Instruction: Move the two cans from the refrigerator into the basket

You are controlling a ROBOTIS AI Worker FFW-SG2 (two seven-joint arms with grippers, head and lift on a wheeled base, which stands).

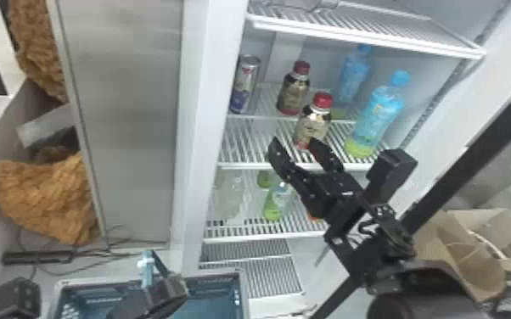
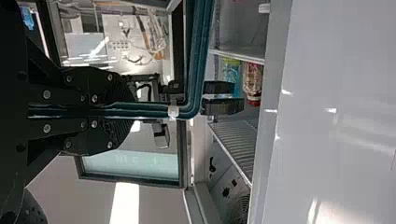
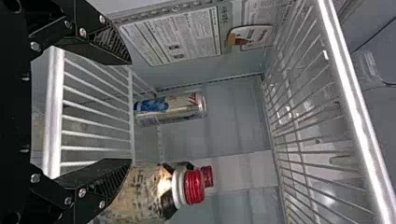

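Note:
A silver and blue can (image 1: 245, 85) stands at the left on a refrigerator shelf; the right wrist view shows the same can (image 3: 170, 109) behind the fingers' gap. My right gripper (image 1: 295, 143) is open at that shelf's front edge, lower and to the right of the can; between its fingertips (image 3: 131, 111) there is nothing. The blue basket (image 1: 242, 292) is at the bottom, below the refrigerator. At it is my left gripper (image 1: 163, 295), shut on the teal basket handle (image 2: 198, 51); the handle runs between its fingers (image 2: 126, 109).
A red-capped bottle (image 1: 313, 123) stands just beyond the right gripper's fingers, with another (image 1: 293, 89) behind it. Blue bottles (image 1: 375, 116) stand to the right. A wire shelf (image 1: 365, 36) spans above, and a cardboard box (image 1: 462, 250) is at the right.

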